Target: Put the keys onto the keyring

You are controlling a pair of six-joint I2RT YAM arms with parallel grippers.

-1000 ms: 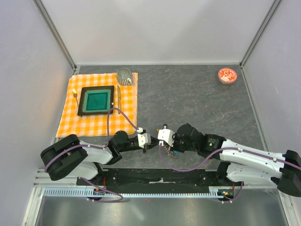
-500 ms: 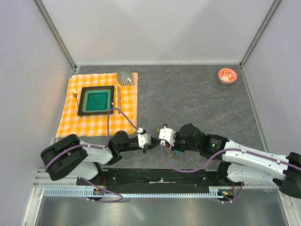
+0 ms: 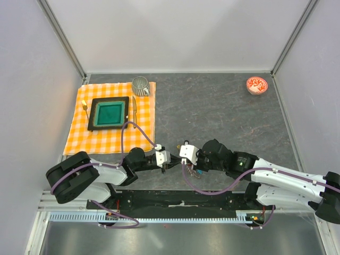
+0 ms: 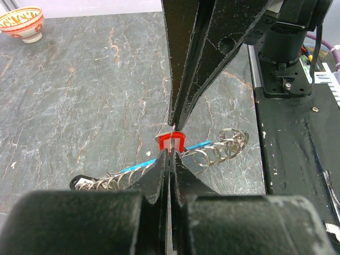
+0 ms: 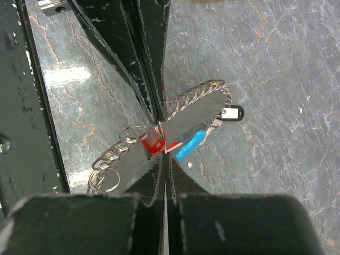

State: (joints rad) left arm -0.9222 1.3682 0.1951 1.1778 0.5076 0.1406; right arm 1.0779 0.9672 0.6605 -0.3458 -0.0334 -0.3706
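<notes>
Both grippers meet tip to tip low over the grey table near its front edge. My left gripper (image 3: 168,164) (image 4: 170,152) is shut on a ring of the keyring (image 4: 220,151), a string of silvery rings with a blue tag (image 5: 190,144). My right gripper (image 3: 180,163) (image 5: 165,155) is shut on the edge of the red-headed key (image 5: 153,143) (image 4: 171,140), which hangs between the two sets of fingertips. A key with a black and white tag (image 5: 231,112) hangs on the far end of the ring string. A yellow key shows just behind the grippers.
An orange checked cloth (image 3: 111,139) at the left holds a black tray (image 3: 109,113), yellow-handled cutlery (image 3: 85,106) and a metal mug (image 3: 141,85). A red and white bowl (image 3: 257,84) stands at the far right. The black base rail (image 3: 180,199) runs just in front of the grippers.
My right gripper has edged slightly up. The left arm and the keyring have hardly moved.
</notes>
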